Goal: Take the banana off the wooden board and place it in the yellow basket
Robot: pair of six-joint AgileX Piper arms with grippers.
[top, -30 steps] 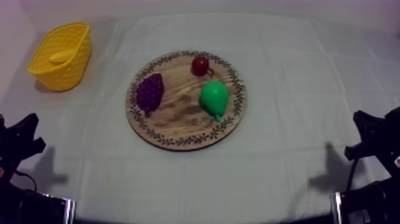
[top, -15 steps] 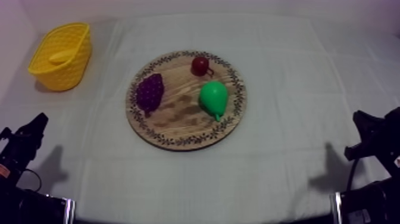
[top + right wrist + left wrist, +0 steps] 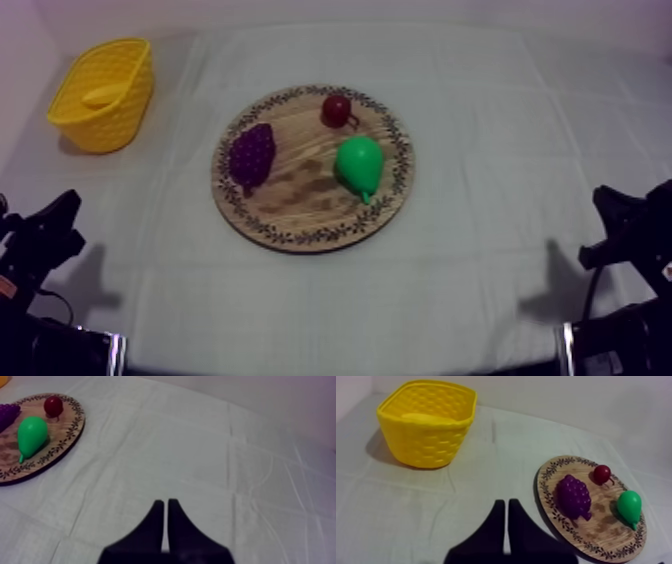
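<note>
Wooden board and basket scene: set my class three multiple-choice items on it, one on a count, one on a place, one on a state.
1. How many fruits lie on the wooden board? A two; B three; C four.
2. Where is the banana? A on the board; B inside the yellow basket; C held in the air.
3. How do the fingers of the left gripper stand? A together, on nothing; B wide apart; C closed round a fruit.

Answers: 1 B, since the grapes, the pear and the small red fruit lie on it. 2 B, since its yellow curve lies within the basket's walls. 3 A, since the left wrist view shows them as a narrow wedge with nothing between.
</note>
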